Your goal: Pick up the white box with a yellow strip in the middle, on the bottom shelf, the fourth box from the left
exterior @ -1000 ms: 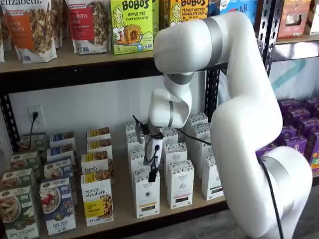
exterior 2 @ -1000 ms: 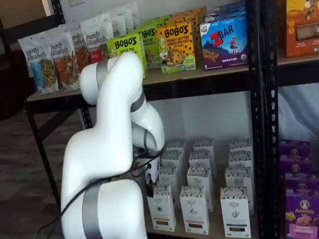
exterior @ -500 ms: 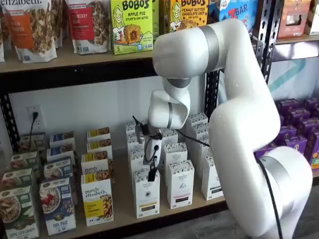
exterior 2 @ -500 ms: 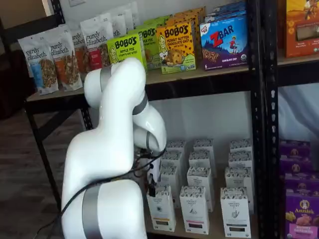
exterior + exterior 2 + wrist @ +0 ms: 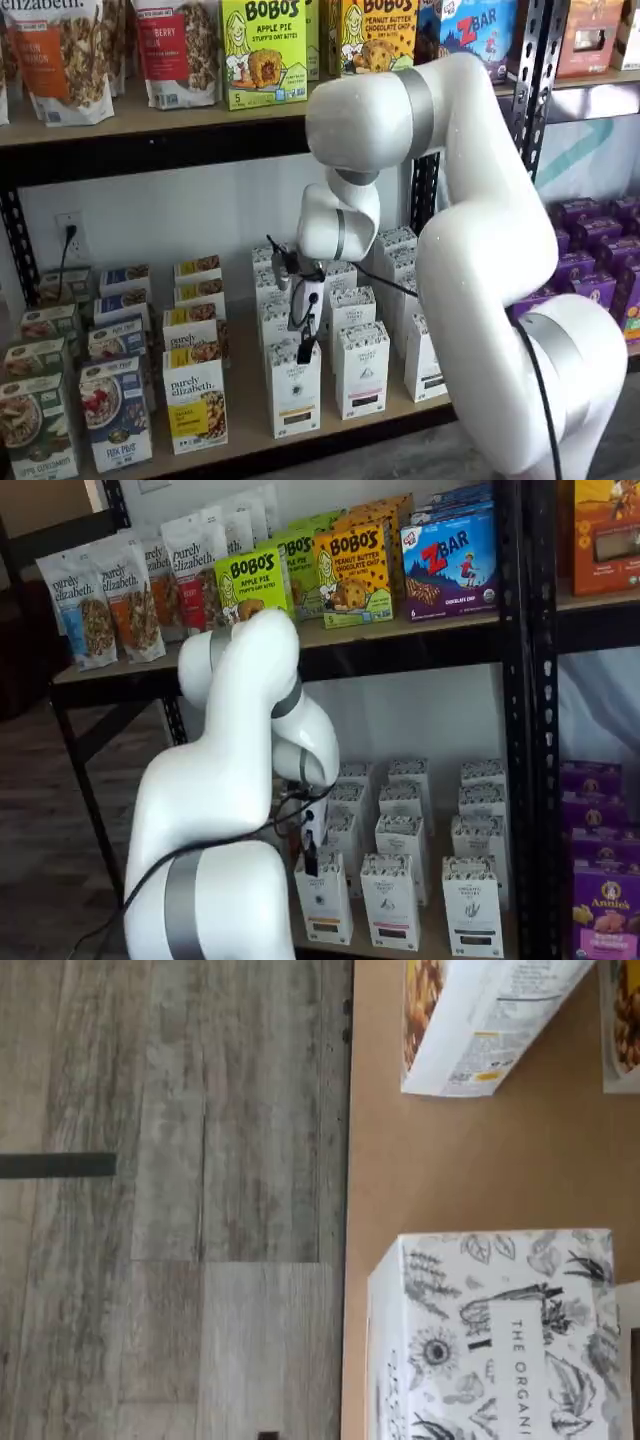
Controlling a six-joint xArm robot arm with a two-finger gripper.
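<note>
The white box point(image 5: 295, 392) stands at the front of the bottom shelf point(image 5: 248, 405), at the head of a row of like white cartons. It also shows in a shelf view point(image 5: 323, 898), with a thin yellowish strip mid-front. Its grey-speckled botanical top point(image 5: 500, 1335) fills part of the wrist view. My gripper point(image 5: 305, 351) hangs from the white arm just above the box's top, and shows in both shelf views point(image 5: 310, 863). Its black fingers are seen side-on, so I cannot tell whether they are open. Nothing is held.
A "purely elizabeth" box with a yellow panel point(image 5: 196, 402) stands just left of the white box, with more cereal cartons point(image 5: 115, 412) further left. Like white cartons point(image 5: 362, 370) stand to the right. Purple boxes point(image 5: 600, 250) fill the neighbouring rack. Granola bags and Bobo's boxes point(image 5: 262, 52) line the upper board.
The arm's upper joints have swung a little to the right. The gripper has stayed over the white box, dropping slightly toward its top.
</note>
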